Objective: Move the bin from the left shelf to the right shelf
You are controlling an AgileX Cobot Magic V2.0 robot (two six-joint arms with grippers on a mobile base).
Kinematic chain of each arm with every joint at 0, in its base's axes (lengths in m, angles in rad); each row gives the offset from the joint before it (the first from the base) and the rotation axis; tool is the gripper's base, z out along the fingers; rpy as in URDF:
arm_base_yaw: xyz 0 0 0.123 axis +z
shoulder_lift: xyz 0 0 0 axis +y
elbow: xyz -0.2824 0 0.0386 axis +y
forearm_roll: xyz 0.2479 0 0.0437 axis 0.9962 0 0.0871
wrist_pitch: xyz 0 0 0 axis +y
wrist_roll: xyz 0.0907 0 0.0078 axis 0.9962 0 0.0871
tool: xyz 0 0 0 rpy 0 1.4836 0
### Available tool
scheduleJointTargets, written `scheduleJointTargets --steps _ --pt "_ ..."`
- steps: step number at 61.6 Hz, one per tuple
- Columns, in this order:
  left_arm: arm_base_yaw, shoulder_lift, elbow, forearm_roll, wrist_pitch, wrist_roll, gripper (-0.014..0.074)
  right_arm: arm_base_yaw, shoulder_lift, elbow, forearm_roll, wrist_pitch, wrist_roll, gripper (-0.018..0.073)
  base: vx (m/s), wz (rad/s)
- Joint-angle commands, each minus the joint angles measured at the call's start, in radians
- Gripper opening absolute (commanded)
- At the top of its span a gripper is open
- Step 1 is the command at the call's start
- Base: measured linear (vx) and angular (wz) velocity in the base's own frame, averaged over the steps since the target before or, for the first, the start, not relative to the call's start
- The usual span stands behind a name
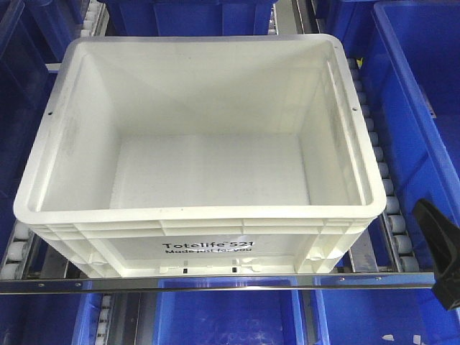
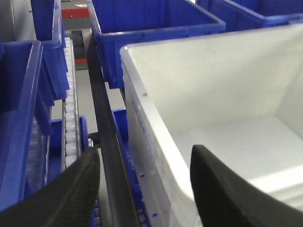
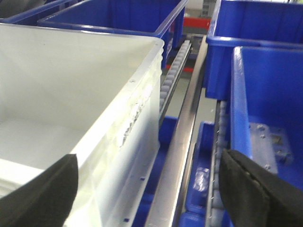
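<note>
I see the white bin (image 1: 201,154) sitting empty on the roller shelf (image 1: 392,215), blue bins (image 1: 417,108) all around it. My left tool (image 2: 144,189) is spread wide, clear of the bin's left wall; my right tool (image 3: 149,189) is spread too, clear of the bin's right wall.

the bin (image 1: 208,144) is plain white inside and out, with black "totelife 521" lettering on its near side. the surrounding bins (image 1: 417,108) are solid deep blue. the shelf rail (image 1: 215,282) is shiny silver metal, and the rollers (image 1: 392,208) are off-white. the left pincer (image 2: 144,189) and right pincer (image 3: 147,189) show black, finely textured fingers (image 2: 222,189). a red strip (image 3: 196,21) shows far back.
</note>
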Motion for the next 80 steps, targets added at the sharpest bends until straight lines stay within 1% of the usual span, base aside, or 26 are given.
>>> scheduleJointTargets --steps 1,9,14,37,40,42,44,46,48,53,54,55,80 --pt "-0.006 0.011 0.011 0.011 -0.097 -0.001 0.0396 -0.001 -0.009 0.007 0.0 -0.171 -0.039 0.059 0.0 0.0" --pt "-0.006 0.012 0.111 0.01 -0.337 -0.001 0.0396 -0.001 0.05 0.061 0.005 -0.313 -0.041 0.059 0.0 0.0" --pt "-0.006 0.012 0.148 0.01 -0.409 -0.002 0.0396 -0.001 0.097 0.061 0.005 -0.348 -0.041 0.059 0.0 0.0" --pt "-0.006 0.01 0.151 0.008 -0.413 -0.002 0.0396 -0.001 0.122 0.061 0.005 -0.367 -0.038 0.0581 0.0 0.0" --pt "-0.006 0.01 0.151 0.008 -0.413 -0.002 0.039 -0.001 0.122 0.061 0.004 -0.367 -0.042 0.0553 0.0 0.0" --pt "-0.006 0.01 0.151 0.008 -0.413 -0.002 0.0373 -0.001 0.122 0.061 0.001 -0.367 -0.042 0.0512 0.0 0.0" --pt "-0.006 0.01 0.151 0.007 -0.413 -0.003 0.034 -0.001 0.122 0.061 0.001 -0.367 -0.042 0.0464 0.0 0.0" --pt "-0.006 0.01 0.151 0.007 -0.413 -0.004 0.0282 -0.001 0.122 0.061 0.001 -0.367 -0.042 0.04 0.0 0.0" --pt "-0.006 0.01 0.151 0.007 -0.413 -0.004 0.0218 -0.001 0.122 0.061 0.001 -0.367 -0.042 0.0322 0.0 0.0" --pt "-0.006 0.01 0.151 0.007 -0.413 -0.004 0.0009 -0.001 0.122 0.061 0.001 -0.367 -0.042 0.0071 0.0 0.0" --pt "-0.006 0.01 0.151 0.008 -0.413 -0.004 -0.0011 -0.001 0.122 0.061 0.002 -0.367 -0.042 0.0017 0.0 0.0" --pt "-0.006 0.01 0.151 0.008 -0.413 -0.004 -0.0011 -0.001 0.122 0.061 0.002 -0.367 -0.041 -0.0016 0.0 0.0" --pt "-0.006 0.01 0.151 0.008 -0.413 -0.004 -0.0009 -0.001 0.122 0.061 0.006 -0.355 -0.034 -0.0008 0.0 0.0"
